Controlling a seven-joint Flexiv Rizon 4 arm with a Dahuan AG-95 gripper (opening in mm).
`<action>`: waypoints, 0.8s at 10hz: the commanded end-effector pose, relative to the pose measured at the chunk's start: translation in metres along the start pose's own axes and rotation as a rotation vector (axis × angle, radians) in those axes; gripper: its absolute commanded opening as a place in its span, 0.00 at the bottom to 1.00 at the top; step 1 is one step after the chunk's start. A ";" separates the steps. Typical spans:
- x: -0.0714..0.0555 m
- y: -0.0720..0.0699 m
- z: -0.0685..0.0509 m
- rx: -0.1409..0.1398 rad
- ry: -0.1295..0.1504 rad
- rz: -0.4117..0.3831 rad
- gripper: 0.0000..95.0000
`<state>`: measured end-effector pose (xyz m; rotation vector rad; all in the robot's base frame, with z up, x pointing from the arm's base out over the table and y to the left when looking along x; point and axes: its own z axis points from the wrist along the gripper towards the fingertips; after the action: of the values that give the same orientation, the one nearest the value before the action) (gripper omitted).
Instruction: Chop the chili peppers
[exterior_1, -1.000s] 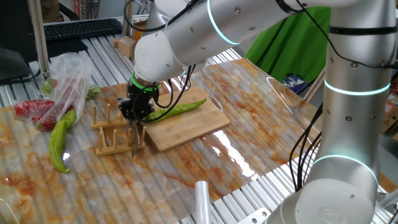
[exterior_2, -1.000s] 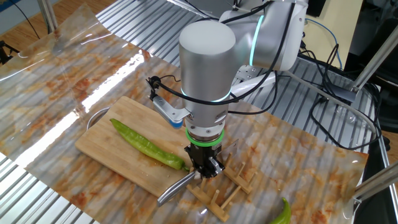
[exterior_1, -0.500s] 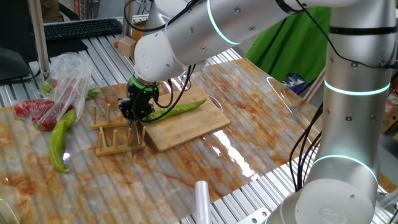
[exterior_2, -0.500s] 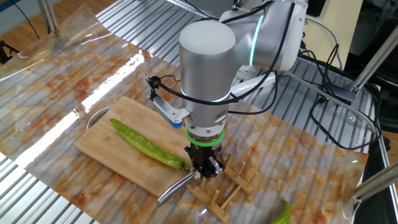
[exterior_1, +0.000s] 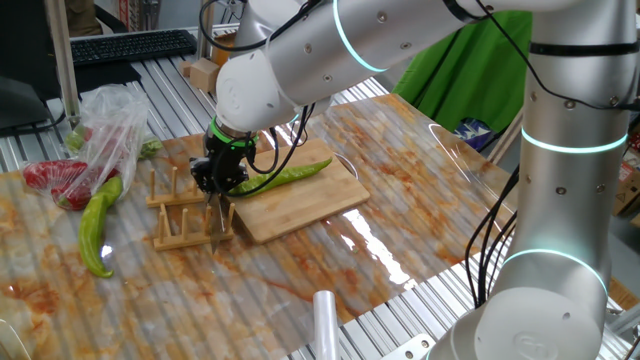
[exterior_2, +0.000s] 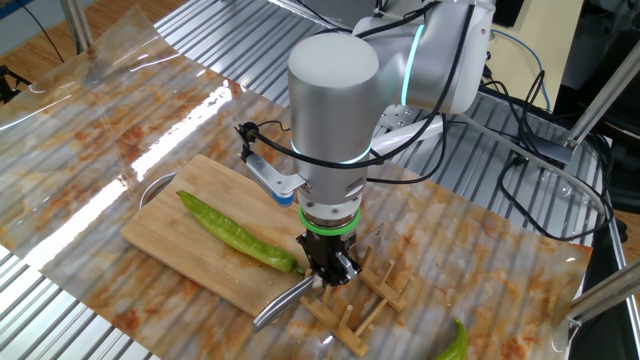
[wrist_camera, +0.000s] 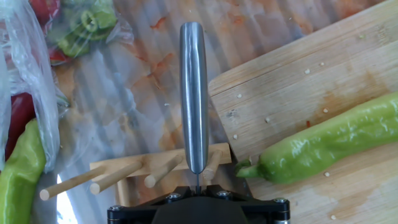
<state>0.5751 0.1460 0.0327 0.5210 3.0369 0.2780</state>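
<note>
One slim green chili pepper (exterior_1: 290, 175) lies whole on the wooden cutting board (exterior_1: 310, 205). It also shows in the other fixed view (exterior_2: 235, 235) and in the hand view (wrist_camera: 323, 146), stem toward the rack. My gripper (exterior_1: 213, 195) stands low over the wooden peg rack (exterior_1: 185, 225), just off the board's corner. It is shut on a knife, whose steel handle (wrist_camera: 193, 93) points away from the hand. The handle also shows in the other fixed view (exterior_2: 285, 300). The blade is a thin edge between the fingers, down among the rack's pegs (wrist_camera: 124, 174).
A clear plastic bag with red peppers (exterior_1: 70, 170) lies left of the rack. A paler, thicker curved pepper (exterior_1: 95, 225) lies beside it. A keyboard (exterior_1: 130, 45) is at the back left, and a white roll (exterior_1: 325, 320) stands at the front edge.
</note>
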 end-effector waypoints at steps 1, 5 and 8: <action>0.000 -0.001 0.001 0.001 0.000 -0.001 0.00; -0.015 0.009 -0.013 -0.011 0.007 -0.099 0.00; -0.015 0.009 -0.013 -0.013 0.006 -0.084 0.00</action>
<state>0.5901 0.1465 0.0463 0.3689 3.0521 0.2942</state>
